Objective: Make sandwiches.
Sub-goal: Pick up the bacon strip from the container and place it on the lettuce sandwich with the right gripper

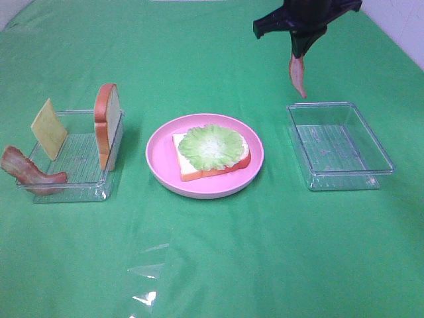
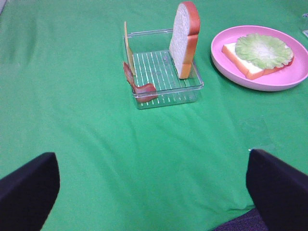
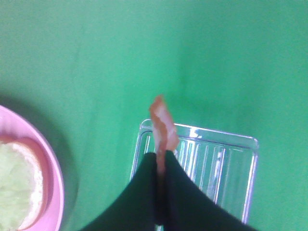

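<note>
- Bacon: one bacon strip hangs in the air, pinched at its upper end by the right fingers, which are pressed together on it; its free end points down above the far left corner of the right tray, not touching it.
- The right wrist view shows the same grip: the two dark right fingers are closed on the bacon strip, with the right tray beneath and the rim of the plate off to one side.
- A pink plate sits mid-bench on the green cloth of the bench. On it a flat bread slice lies with lettuce on top.
- The left tray holds an upright bread slice leaning at its right wall and a cheese square standing tilted at its left side.
- A second bacon strip is draped over the left tray's near left corner.
- The left fingers are spread wide, high over bare cloth, well apart from the left tray.
</note>
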Robot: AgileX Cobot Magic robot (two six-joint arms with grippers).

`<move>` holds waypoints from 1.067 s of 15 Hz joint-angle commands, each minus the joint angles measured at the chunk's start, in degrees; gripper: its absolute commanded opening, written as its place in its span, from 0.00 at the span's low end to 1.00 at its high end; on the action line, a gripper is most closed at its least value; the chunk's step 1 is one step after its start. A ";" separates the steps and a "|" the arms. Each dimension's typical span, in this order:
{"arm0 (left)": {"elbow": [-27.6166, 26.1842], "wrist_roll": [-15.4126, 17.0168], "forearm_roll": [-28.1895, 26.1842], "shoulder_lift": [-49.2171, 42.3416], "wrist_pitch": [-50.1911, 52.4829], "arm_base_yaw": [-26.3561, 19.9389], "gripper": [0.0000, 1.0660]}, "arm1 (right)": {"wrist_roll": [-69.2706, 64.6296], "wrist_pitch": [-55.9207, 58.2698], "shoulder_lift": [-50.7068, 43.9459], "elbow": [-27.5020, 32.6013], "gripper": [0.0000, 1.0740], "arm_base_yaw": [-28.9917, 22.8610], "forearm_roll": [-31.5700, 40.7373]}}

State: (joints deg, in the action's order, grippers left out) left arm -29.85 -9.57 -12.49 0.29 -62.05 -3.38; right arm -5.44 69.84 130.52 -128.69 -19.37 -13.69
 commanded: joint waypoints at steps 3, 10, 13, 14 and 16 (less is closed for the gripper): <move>0.06 0.29 0.00 0.06 0.00 -0.17 0.94 | 0.69 6.19 -4.30 -0.29 0.00 -0.06 0.17; 0.06 0.29 0.00 0.06 0.00 -0.17 0.94 | 3.44 6.19 -4.30 -0.06 0.00 -7.28 6.93; 0.06 0.29 0.00 0.06 0.00 -0.17 0.94 | 3.50 6.02 -4.30 -0.06 0.00 -13.64 9.45; 0.06 0.29 0.00 0.06 0.00 -0.17 0.94 | 3.61 5.84 -4.30 -0.06 0.00 -15.36 10.43; 0.06 0.29 0.00 0.06 0.00 -0.17 0.94 | 3.72 5.84 -4.30 -0.06 0.00 -18.05 11.12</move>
State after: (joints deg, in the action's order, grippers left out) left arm -29.85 -9.57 -12.49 0.29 -62.05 -3.38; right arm -2.12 69.96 126.45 -128.86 -37.24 -2.69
